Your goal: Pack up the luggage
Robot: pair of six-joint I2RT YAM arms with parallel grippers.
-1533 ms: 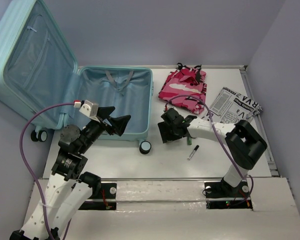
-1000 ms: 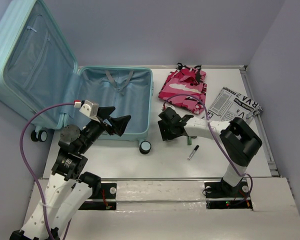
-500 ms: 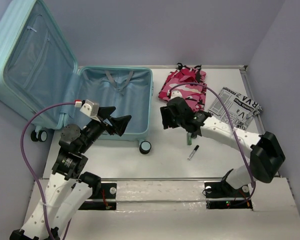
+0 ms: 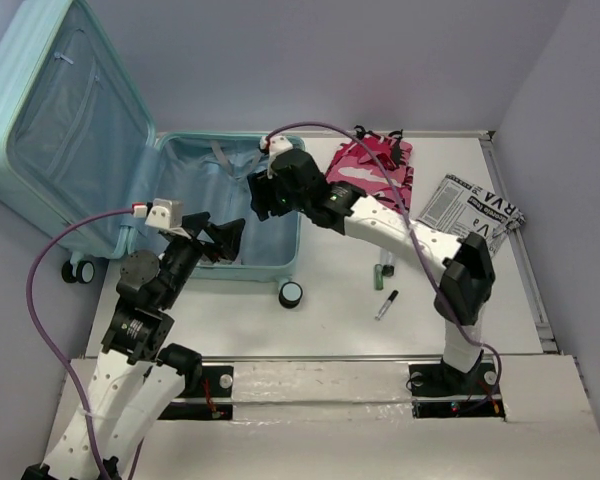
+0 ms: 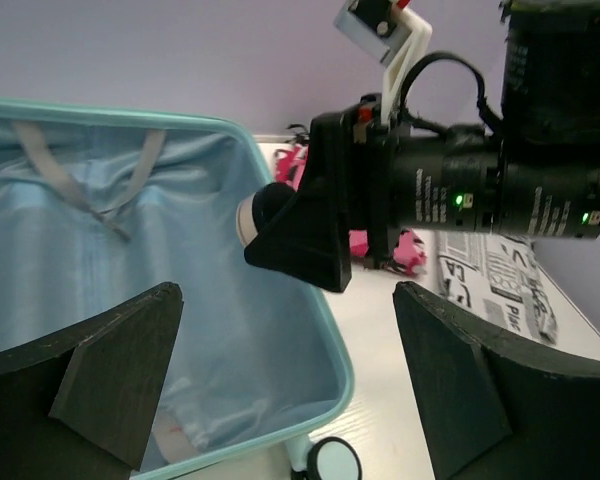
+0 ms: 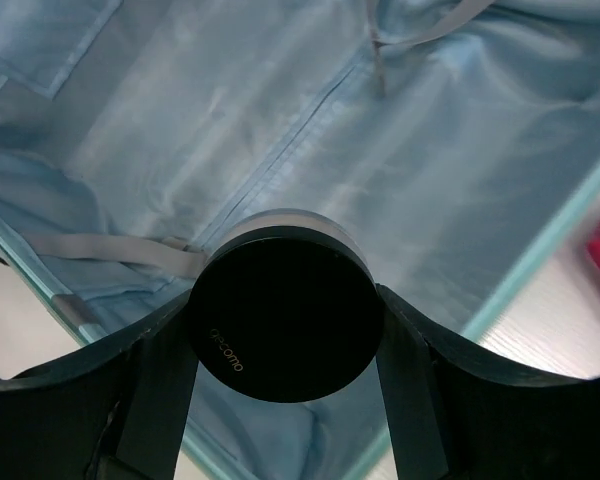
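Aqua luggage (image 4: 195, 188): one, a ribbed hard shell lying open on the table (image 4: 340, 325), lining up.
Luggage position: its base is directly beneath the right claw (image 4: 265, 198) and just beyond the left claw (image 4: 225, 238). The lid leans up and away on the far-left side of both.
Luggage axis: long axis runs near to far from the arms. The wheels (image 4: 75, 268) are at the near end, on both sides of the left claw, and the strapped end faces the back wall.
Claws: two.
Right claw state: clamped on a black-lidded jar (image 6: 285, 320), one finger on each side of it. It hangs above the lining, and no contact with the fabric shows.
Left claw state: fingers spread wide with nothing between them, at the near rim of the base and aimed toward the right claw.
Jars: one. It is in the right claw. A wheel sits at the near-right corner of the luggage, right of the left claw and nearer the arms than the right claw.
Pen (image 4: 386, 304): one, lying on the table well to the right of both claws.
Green item (image 4: 380, 269): one, small, just beyond the pen; what it is cannot be told.
Pink garment (image 4: 380, 165): one, camouflage-patterned, right of the right claw beside the luggage's far-right corner.
Newspaper (image 4: 470, 212): one, folded, farthest right.
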